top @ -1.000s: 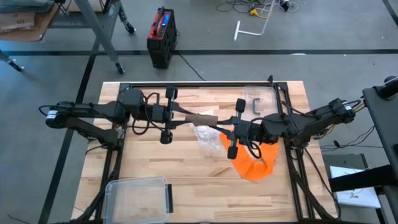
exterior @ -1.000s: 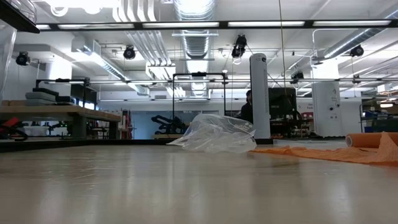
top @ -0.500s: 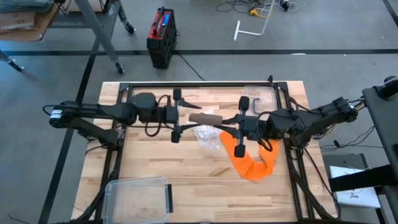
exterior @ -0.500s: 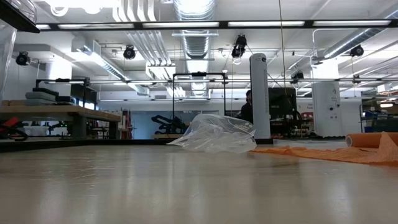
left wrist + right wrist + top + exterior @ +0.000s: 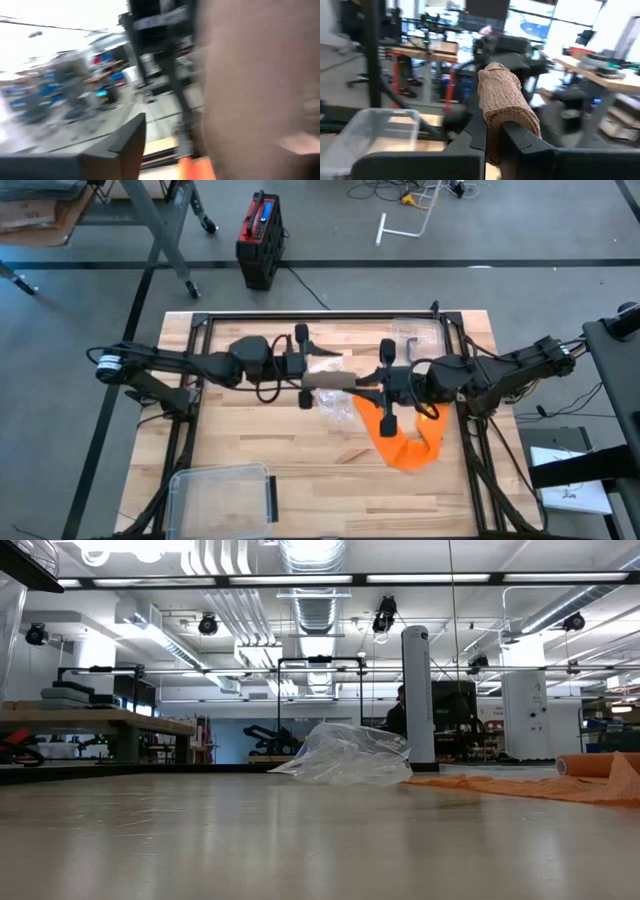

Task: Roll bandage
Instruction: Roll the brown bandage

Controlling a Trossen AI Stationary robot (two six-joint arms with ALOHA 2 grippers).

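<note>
I am seeing the bandage roll (image 5: 328, 379) held above the table's centre, between both arms. The right gripper (image 5: 368, 385) is clamping its end tightly (fingers pinched on it), the orange cloth (image 5: 405, 442) lying below. The left gripper (image 5: 310, 370) is sitting at the roll's other end, its fingers partly open, but I cannot tell whether they are moving.

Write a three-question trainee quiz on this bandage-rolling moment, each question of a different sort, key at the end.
1. True or false: the right hand is shut on the bandage roll.
2. Which lies on the table by the right arm? A. orange cloth B. blue towel C. coiled rope
3. Fill in: the crumpled clear plastic thing beside the orange cloth is a ___.

Key: 1 true; 2 A; 3 bag.
</note>
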